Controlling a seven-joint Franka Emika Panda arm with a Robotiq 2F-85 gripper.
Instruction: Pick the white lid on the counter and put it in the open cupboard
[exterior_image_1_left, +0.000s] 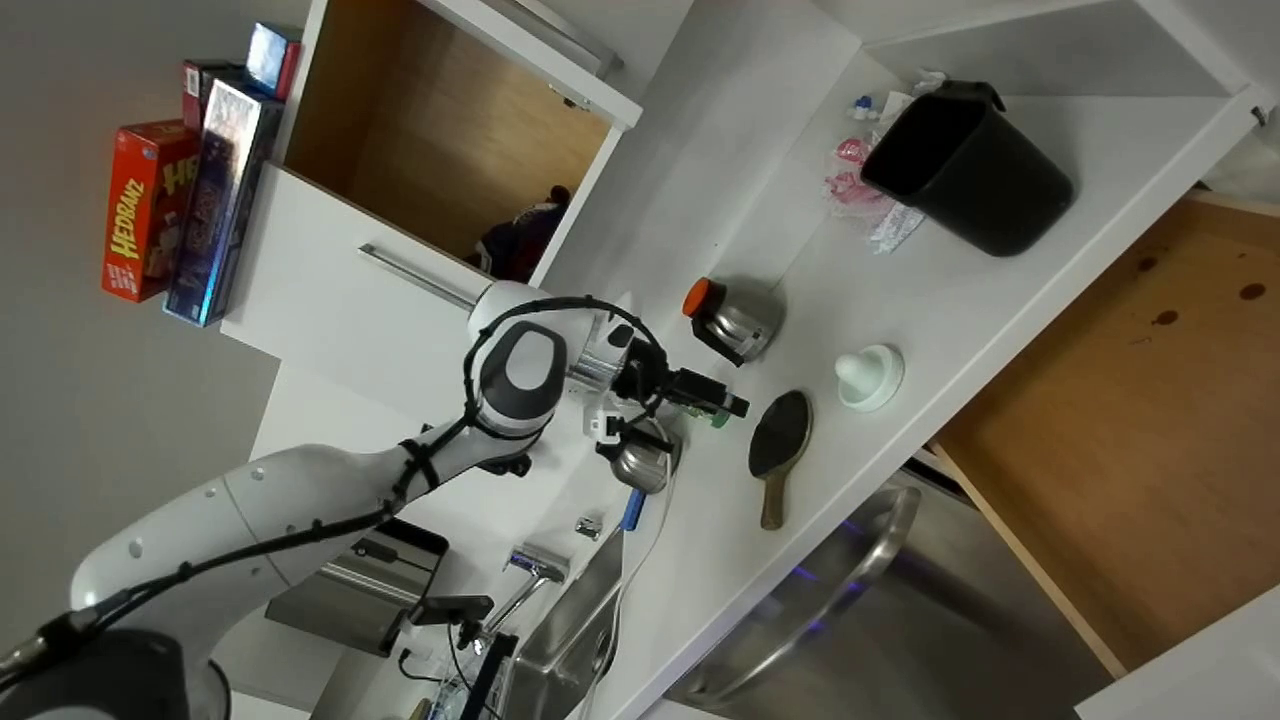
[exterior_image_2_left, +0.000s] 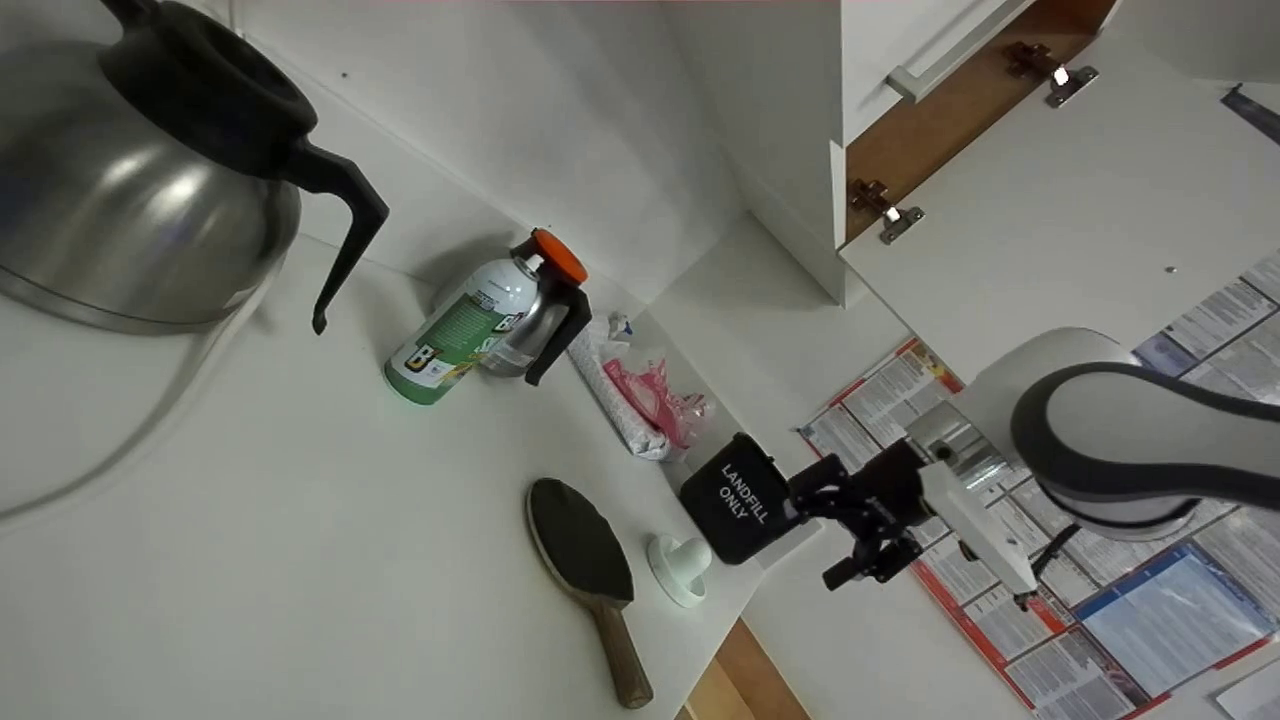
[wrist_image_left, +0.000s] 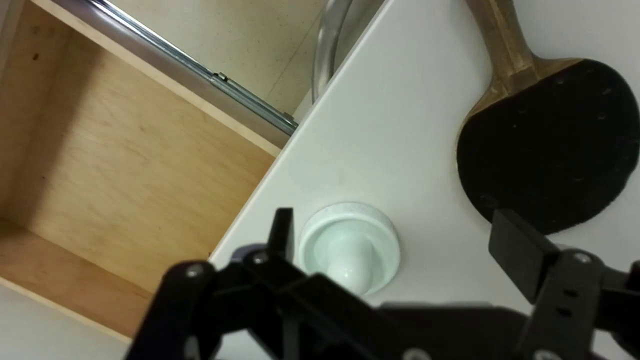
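The white lid (exterior_image_1_left: 870, 377) lies on the white counter (exterior_image_1_left: 715, 540) near its front edge, knob up. It also shows in an exterior view (exterior_image_2_left: 680, 572) and in the wrist view (wrist_image_left: 350, 240), where the gripper's left finger partly overlaps its near side. My gripper (wrist_image_left: 394, 227) is open and empty, above the counter. In the wrist view the lid appears between the fingers, close to the left one. The gripper also shows in both exterior views (exterior_image_1_left: 715, 415) (exterior_image_2_left: 815, 540), apart from the lid. The open cupboard (exterior_image_1_left: 480, 130) is above the counter, with a dark item inside.
A paddle (wrist_image_left: 550, 145) lies beside the lid. A black bin (exterior_image_2_left: 738, 500), plastic bags (exterior_image_2_left: 650, 400), an orange-topped steel pot (exterior_image_1_left: 740, 318), a green-white can (exterior_image_2_left: 460, 330) and a large steel carafe (exterior_image_2_left: 140, 190) stand on the counter. An open wooden drawer (wrist_image_left: 140, 150) juts out below.
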